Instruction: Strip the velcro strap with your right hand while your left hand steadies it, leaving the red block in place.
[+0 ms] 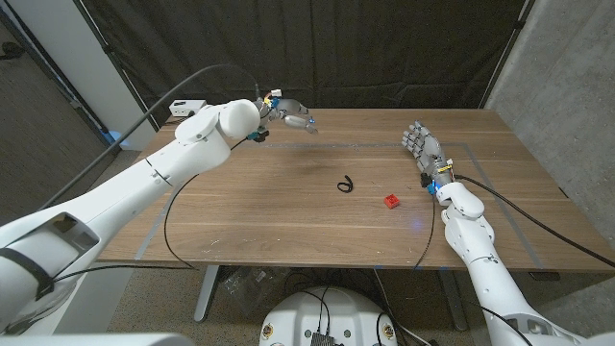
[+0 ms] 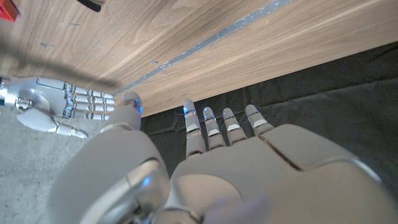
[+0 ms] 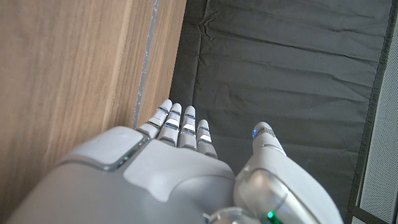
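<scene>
The black velcro strap (image 1: 345, 184) lies curled on the wooden table (image 1: 288, 202) near its middle, and the small red block (image 1: 392, 201) sits a little to its right, apart from it. My left hand (image 1: 288, 113) hovers over the table's far edge, well behind the strap, fingers straight and holding nothing. My right hand (image 1: 423, 149) stands to the right of and behind the block, fingers extended and empty. In the left wrist view my left hand (image 2: 224, 155) reaches out, with the right hand (image 2: 56, 109), the block (image 2: 6, 9) and the strap (image 2: 91, 4) beyond. My right hand (image 3: 180, 155) points past the table edge.
A rectangle of grey tape (image 1: 365, 141) is marked on the tabletop. A white box (image 1: 187, 106) sits beyond the far left corner. A black curtain (image 1: 384, 48) hangs behind the table. Black cables trail from both arms.
</scene>
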Robot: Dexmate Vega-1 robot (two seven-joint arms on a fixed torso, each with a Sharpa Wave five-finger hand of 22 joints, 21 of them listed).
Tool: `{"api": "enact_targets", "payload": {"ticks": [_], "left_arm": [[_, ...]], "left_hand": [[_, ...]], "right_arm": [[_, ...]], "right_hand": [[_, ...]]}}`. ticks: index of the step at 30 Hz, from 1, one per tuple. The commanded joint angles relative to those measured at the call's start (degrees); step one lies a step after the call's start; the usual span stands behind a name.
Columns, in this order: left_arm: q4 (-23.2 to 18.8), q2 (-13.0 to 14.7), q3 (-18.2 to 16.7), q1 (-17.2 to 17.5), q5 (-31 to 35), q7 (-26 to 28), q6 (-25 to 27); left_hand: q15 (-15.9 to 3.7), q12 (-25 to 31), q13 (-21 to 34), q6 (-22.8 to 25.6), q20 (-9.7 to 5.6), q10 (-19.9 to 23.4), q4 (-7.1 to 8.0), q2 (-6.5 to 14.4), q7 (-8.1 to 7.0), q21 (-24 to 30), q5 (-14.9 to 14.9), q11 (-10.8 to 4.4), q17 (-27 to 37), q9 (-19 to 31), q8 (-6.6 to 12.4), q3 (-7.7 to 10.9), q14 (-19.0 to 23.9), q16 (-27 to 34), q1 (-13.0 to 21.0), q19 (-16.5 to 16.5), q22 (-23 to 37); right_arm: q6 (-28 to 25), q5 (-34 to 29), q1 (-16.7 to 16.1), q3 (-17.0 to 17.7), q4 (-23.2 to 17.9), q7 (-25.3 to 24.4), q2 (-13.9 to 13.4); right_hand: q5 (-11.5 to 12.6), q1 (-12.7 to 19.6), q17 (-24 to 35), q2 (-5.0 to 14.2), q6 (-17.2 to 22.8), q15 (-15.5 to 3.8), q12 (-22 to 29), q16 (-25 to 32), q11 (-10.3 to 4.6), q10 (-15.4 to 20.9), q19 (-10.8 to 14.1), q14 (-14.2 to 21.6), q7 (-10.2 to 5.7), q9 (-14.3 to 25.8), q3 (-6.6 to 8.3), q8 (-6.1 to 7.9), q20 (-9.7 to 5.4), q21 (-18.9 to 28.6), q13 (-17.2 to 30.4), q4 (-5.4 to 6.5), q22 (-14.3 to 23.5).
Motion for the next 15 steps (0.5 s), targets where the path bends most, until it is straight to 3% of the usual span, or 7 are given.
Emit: {"api": "enact_targets", "payload": {"ticks": [1,5,15], "left_arm": [[0.3,-3.8,5.6,-6.9,13.4,-14.1,0.0],[1.0,-5.6,6.4,-7.7,17.1,-17.6,-0.8],[1.3,-9.3,6.8,-7.4,25.2,-24.0,-2.8]], "left_hand": [[0.25,0.1,0.3,1.1,-0.04,-0.6,-0.35,-0.9,0.87,0.6,0.3,0.33,0.3,0.4,0.88,-0.09,0.1,0.0,0.4,0.5,0.2],[0.37,1.2,0.5,4.8,-0.43,1.2,-0.72,-1.2,2.02,1.8,0.7,0.73,0.8,0.7,2.63,0.01,2.3,0.7,1.6,3.0,0.3],[-1.05,2.4,0.8,10.8,-0.08,3.6,-0.87,-1.8,1.69,4.2,1.3,-0.14,2.4,1.2,5.69,-0.15,7.3,3.0,3.6,7.3,0.8]], "right_arm": [[1.4,0.8,0.1,0.5,1.0,0.7,0.3],[1.7,1.2,0.3,0.7,1.6,1.1,0.3],[2.6,2.1,0.3,1.5,2.6,2.1,0.4]], "right_hand": [[0.4,-0.6,0.1,-0.06,0.4,0.13,0.4,0.1,-0.13,0.4,0.3,0.3,0.0,0.0,0.15,0.25,0.48,-0.4,0.1,0.31,0.2],[0.4,-0.7,0.1,-0.08,0.5,0.15,0.4,0.0,-0.2,0.4,0.3,0.3,-0.09,0.0,0.13,0.26,0.49,-0.4,0.1,0.35,0.2],[0.3,-1.0,0.1,-0.1,0.8,0.24,0.4,0.1,0.09,0.6,0.4,0.5,-0.2,0.0,0.1,0.31,0.55,-0.5,0.1,0.5,0.2]]}}
